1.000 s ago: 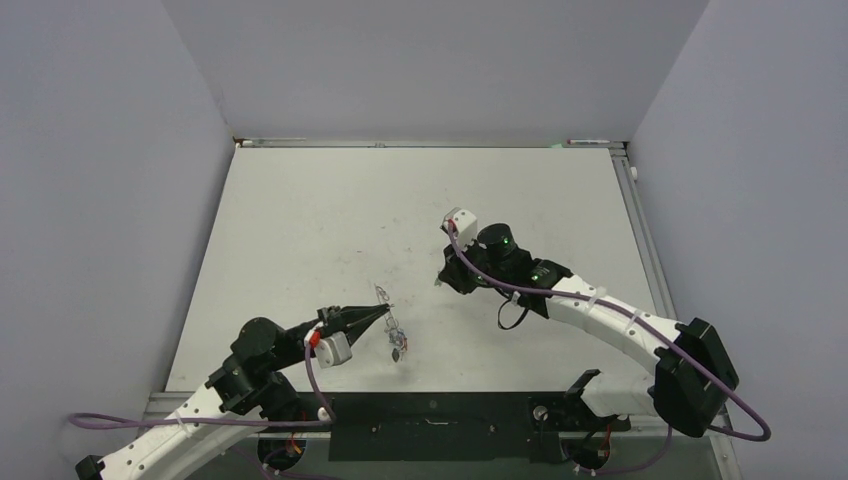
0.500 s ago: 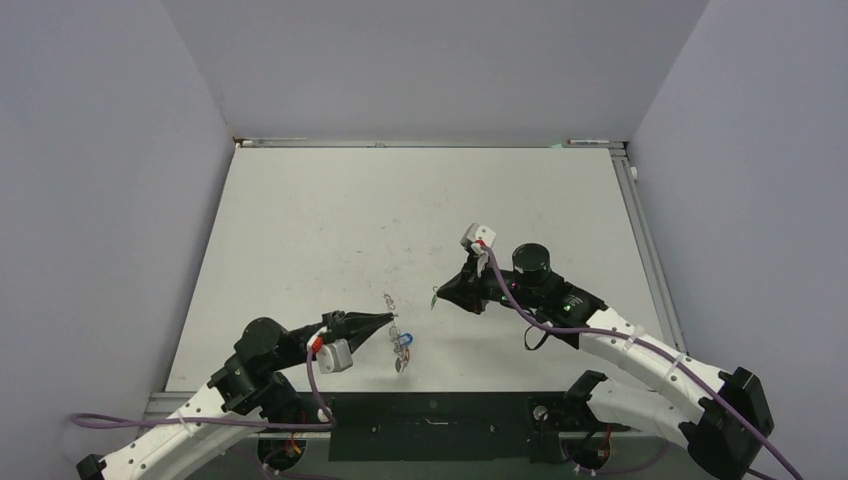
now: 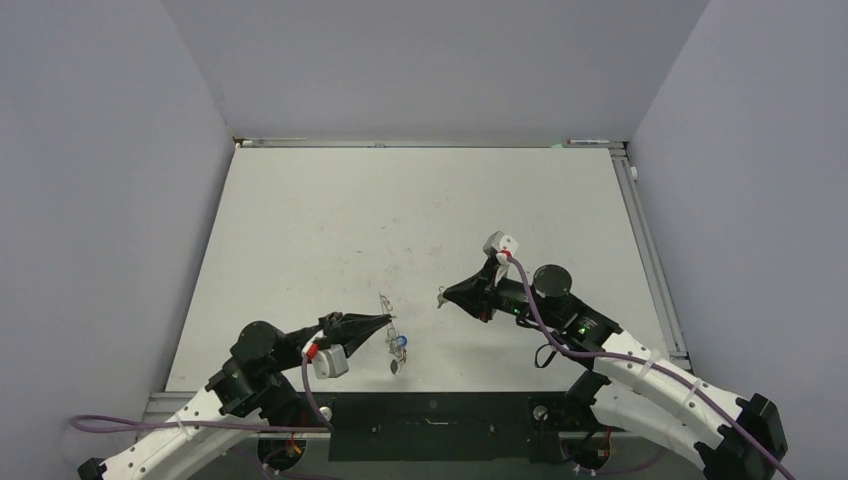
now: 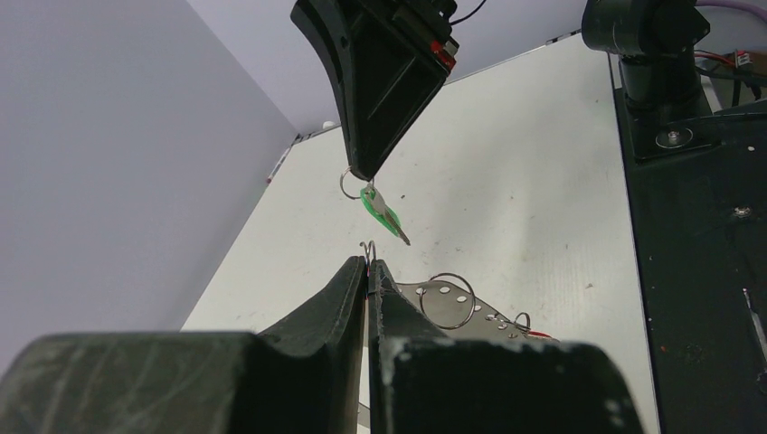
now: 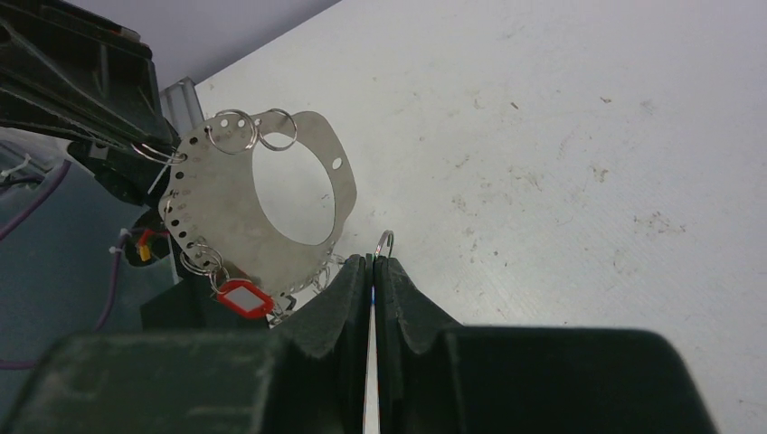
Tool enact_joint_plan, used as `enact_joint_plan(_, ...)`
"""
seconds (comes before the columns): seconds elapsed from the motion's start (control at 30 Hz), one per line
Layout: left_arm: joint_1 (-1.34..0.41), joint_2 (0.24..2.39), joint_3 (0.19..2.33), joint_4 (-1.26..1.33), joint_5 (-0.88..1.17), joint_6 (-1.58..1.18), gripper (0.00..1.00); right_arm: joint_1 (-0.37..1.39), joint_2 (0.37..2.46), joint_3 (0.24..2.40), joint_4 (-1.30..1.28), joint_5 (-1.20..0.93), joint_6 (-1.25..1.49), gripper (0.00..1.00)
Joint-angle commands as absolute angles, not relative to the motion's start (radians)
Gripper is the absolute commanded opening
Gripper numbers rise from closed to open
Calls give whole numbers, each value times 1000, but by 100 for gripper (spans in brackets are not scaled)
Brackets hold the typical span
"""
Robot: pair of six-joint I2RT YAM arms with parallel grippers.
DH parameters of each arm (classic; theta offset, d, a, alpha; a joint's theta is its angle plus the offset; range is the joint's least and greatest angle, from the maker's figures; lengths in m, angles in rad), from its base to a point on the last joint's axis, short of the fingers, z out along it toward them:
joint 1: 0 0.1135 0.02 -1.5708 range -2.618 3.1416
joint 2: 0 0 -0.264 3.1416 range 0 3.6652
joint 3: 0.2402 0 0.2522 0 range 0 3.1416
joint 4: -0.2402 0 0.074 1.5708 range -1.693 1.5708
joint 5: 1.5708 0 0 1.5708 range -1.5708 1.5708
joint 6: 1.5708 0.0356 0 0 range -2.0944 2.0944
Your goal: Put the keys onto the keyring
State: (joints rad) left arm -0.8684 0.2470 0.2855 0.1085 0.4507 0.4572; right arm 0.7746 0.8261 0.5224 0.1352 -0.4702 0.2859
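Note:
My left gripper is shut on the rim of the keyring, a flat silver oval with rim holes and several small split rings, and holds it upright above the table. A red-tagged key and a blue-tagged key hang from the keyring. My right gripper is shut on the split ring of the green-tagged key, which dangles below its fingertips. In the left wrist view that key hangs just beyond my left gripper. A small gap separates the two grippers.
The white table is scuffed and enclosed by grey walls on three sides. A black base plate with both arm mounts runs along the near edge, close under the hanging keys.
My right arm has swung right and nearer, with its tip and the green key now slightly lower in the view. My left gripper and the keyring have barely shifted.

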Motion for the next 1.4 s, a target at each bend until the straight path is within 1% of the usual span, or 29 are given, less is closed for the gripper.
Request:
enact_joint_plan(0.0,-869,249,298,169,482,457,0,788,779,491,313,-494,313,5)
enact_joint_plan(0.1,-869,258,296,179,511,441,0,797,755,439,434,-525,349,5)
enact_joint_plan(0.27,-876,253,301,161,533,449,0,807,793,427,490,-581,348,5)
enact_joint_plan(0.43,-889,235,291,148,550,456,0,825,824,444,501,-627,348,5)
enact_joint_plan(0.73,-892,279,310,115,589,470,0,862,809,457,515,-676,380,5)
enact_joint_plan(1.03,-931,252,305,69,603,543,0,896,810,466,527,-708,488,5)
enact_joint_plan(1.2,-988,242,305,27,571,582,0,908,856,498,513,-739,523,5)
enact_joint_plan(1.37,-1001,264,340,-19,561,632,0,911,913,545,469,-767,510,5)
